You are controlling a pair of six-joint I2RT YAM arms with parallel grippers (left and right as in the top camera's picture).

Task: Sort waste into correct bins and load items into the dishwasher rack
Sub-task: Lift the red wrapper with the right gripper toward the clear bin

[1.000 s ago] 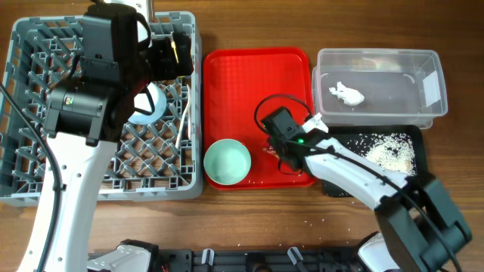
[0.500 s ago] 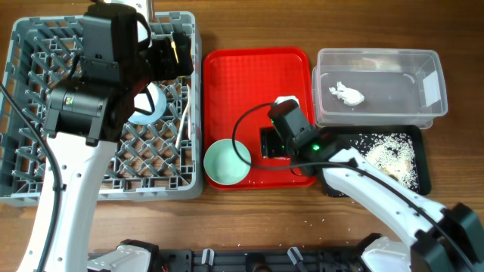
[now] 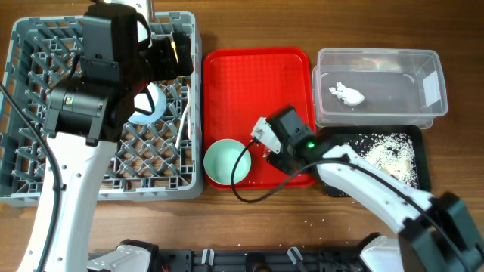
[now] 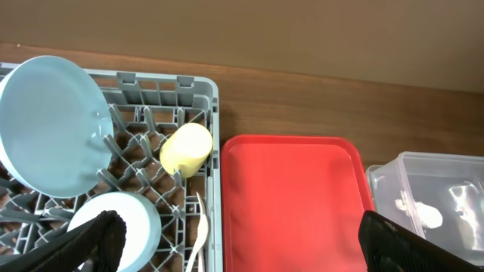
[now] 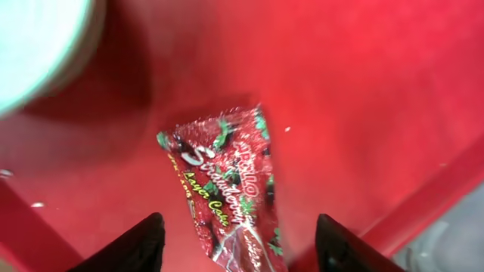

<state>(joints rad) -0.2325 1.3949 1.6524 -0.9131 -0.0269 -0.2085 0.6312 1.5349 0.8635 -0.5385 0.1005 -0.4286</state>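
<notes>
Wooden tabletop carries everything, so read it from 9 o'clock across. At 9 o'clock the large square grey plastic dishwasher rack holds the light blue round plate propped among its pegs so it can drain. The small yellow cup, the pale blue bowl and the white plastic cutlery sit there too, so loading looks nearly finished. Your left gripper hangs above the rack with its jaws spread wide and empty, parked out of the way, I judge. At centre, the flat red tray has the mint-green bowl at its 7 o'clock corner, not yet racked. At the bowl's 3 o'clock, your right gripper hovers low, its jaws parted to either side of the shiny red crinkled wrapper. The wrapper lies flat on the tray, lined up for a pinch. At 2 o'clock the clear plastic tub holds the crumpled white tissue. At 4 o'clock the glossy black tray holds the rice-like crumbs, so the wrapper likely belongs in the tub.
</notes>
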